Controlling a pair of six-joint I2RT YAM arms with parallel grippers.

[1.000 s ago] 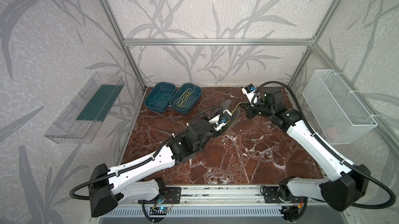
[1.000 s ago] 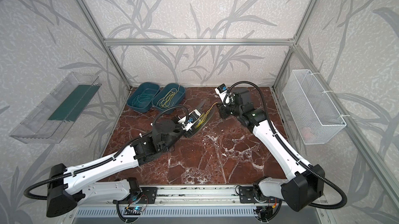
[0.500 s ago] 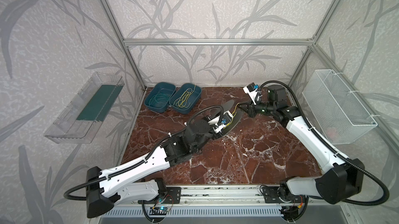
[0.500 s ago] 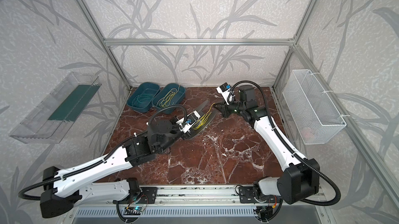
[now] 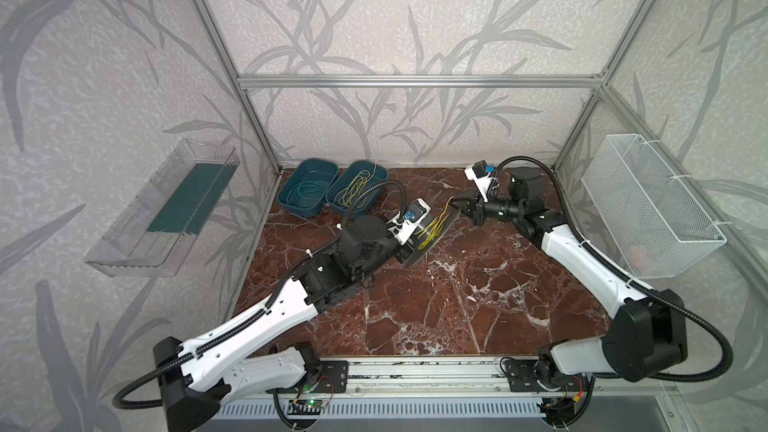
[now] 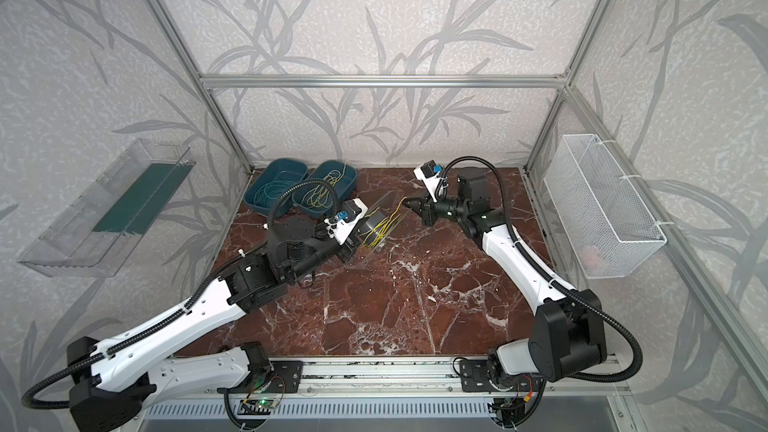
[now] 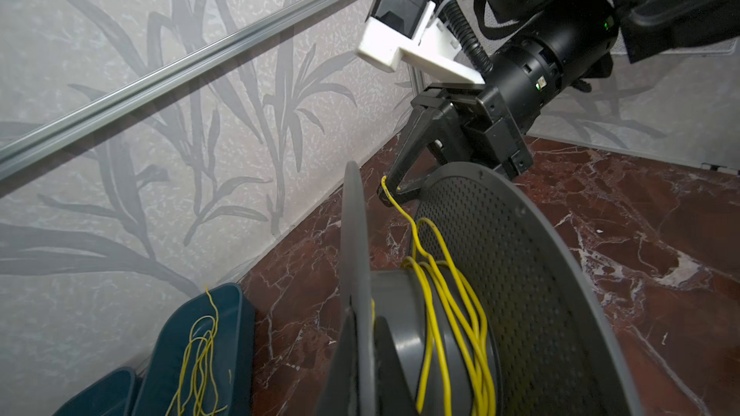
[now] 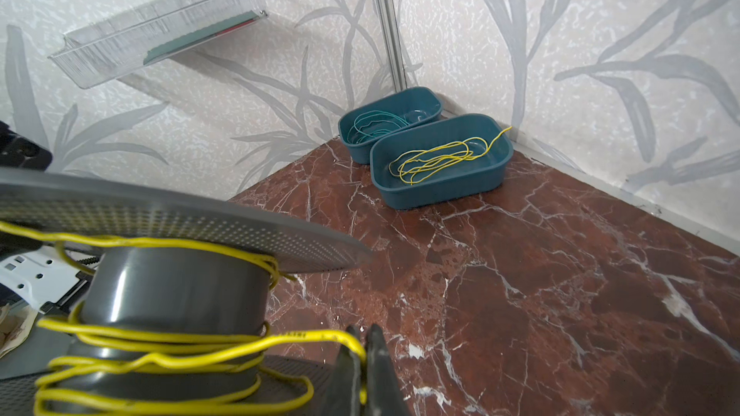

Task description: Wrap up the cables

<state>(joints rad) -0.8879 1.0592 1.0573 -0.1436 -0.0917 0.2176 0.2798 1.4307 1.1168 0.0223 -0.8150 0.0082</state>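
Listing your cell: veined red-brown marble tabletop (image 5: pixel 457 317), leaf-patterned grey walls (image 5: pixel 415 14), aluminium frame (image 5: pixel 415 81). Item: grey plastic spool (image 8: pixel 172 286), perforated round flanges, smooth hub, loosely wound with thin yellow cable (image 8: pixel 300 336); your left gripper (image 7: pixel 364 362) is clamped on one flange. Your right gripper (image 8: pixel 364 332) pinches that cable's free end just beside the spool. More yellow cables (image 8: pixel 436 159) lie coiled in a teal plastic tub (image 8: pixel 440 189) in the back left corner.

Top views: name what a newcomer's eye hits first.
A grey spool tilted above mid-table, loosely wound with bright yellow cable. The right tool pinches that cable's free end beside the spool's rim. At the back left corner, two teal bins hold more loose wire.
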